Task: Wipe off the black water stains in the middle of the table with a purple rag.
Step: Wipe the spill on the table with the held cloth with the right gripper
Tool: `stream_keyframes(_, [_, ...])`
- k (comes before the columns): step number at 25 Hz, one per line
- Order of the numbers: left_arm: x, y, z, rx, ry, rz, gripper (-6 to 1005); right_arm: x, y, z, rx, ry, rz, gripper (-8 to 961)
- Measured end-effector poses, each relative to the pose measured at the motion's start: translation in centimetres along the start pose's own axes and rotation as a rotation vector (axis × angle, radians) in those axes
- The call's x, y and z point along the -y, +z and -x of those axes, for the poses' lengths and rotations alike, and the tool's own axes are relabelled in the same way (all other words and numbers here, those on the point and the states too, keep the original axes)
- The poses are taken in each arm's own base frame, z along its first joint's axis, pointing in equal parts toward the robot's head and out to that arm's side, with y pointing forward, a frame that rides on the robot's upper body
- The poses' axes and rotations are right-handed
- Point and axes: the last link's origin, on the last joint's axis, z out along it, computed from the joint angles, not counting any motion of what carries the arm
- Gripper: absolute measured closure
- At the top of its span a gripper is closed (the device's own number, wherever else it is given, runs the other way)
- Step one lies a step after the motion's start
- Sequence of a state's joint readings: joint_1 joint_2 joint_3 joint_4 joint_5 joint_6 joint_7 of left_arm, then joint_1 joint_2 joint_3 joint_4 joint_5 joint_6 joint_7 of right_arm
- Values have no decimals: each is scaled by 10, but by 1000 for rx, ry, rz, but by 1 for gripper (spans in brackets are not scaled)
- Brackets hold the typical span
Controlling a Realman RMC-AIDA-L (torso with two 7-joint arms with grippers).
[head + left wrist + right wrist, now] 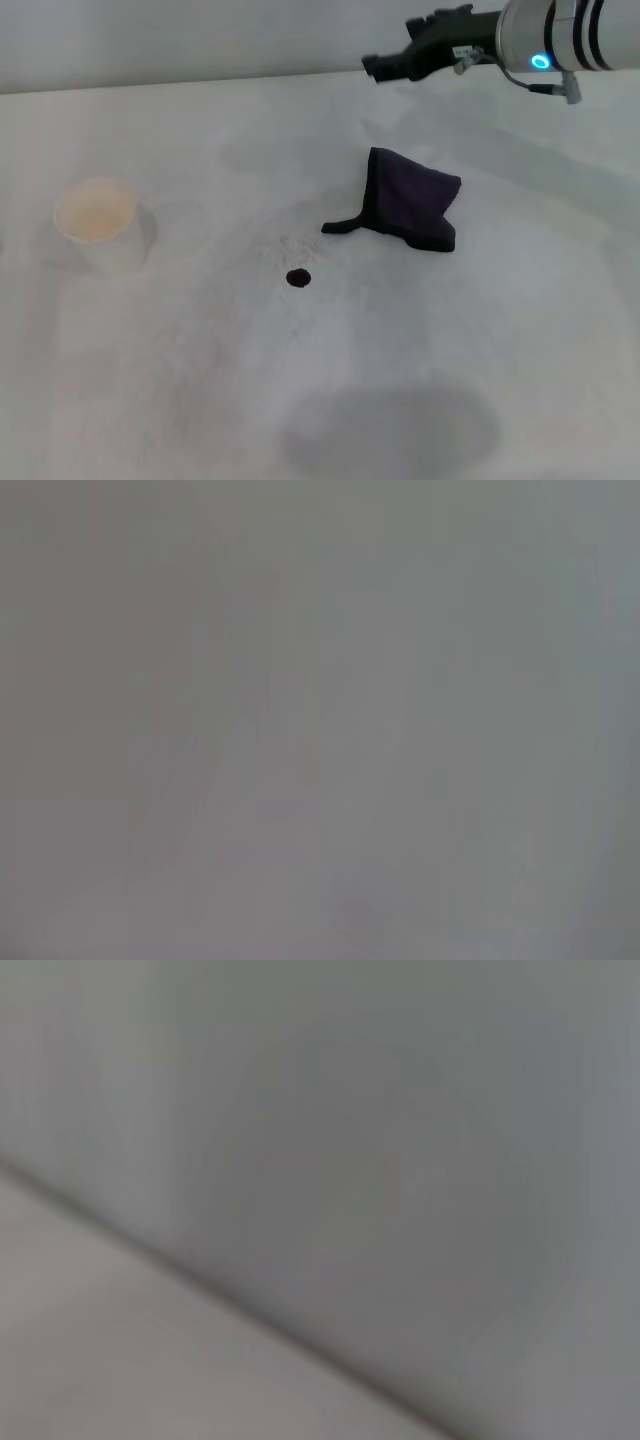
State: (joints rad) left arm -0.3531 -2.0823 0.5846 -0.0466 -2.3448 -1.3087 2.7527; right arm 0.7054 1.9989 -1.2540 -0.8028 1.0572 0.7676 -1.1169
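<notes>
End effector (385,66) aloft, well above purple rag (410,200).

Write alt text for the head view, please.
A dark purple crumpled cloth rag lies on a white matte table, just behind and right of a small round black stain. The right gripper hovers beyond it; a white paper cup stands left.

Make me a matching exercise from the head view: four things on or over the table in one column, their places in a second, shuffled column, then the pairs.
Things:
1. purple rag
2. black water stains
3. paper cup
4. right gripper

Places:
A. upright on the table's left side
B. in the air over the far right part
C. crumpled right of centre, thin tail pointing left
D. small round spot near the middle, nearer than the rag

Pairs: 1-C, 2-D, 3-A, 4-B
</notes>
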Motion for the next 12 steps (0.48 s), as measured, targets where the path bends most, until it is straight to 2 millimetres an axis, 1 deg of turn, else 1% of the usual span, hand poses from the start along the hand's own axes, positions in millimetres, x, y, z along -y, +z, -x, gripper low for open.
stream_keyframes(1, [-2,4,0,3,0,4,124,-1,-2,3,-48,-20,-16,89])
stream_keyframes(3, [-2,6,-1,4,0,4,124,-5,-5,4,-129,-61,-43,90])
stream_keyframes(6, [-1,9,-2,1,-2,-5,125,-11,-6,-2,-222,-95,-52,91])
stream_keyframes(10, [2,9,-3,-6,-7,-24,125,-20,-7,-8,-271,-74,-7,93])
stream_keyframes(12, [2,11,-4,-7,-7,-27,126,-23,-7,-15,-302,-62,13,94])
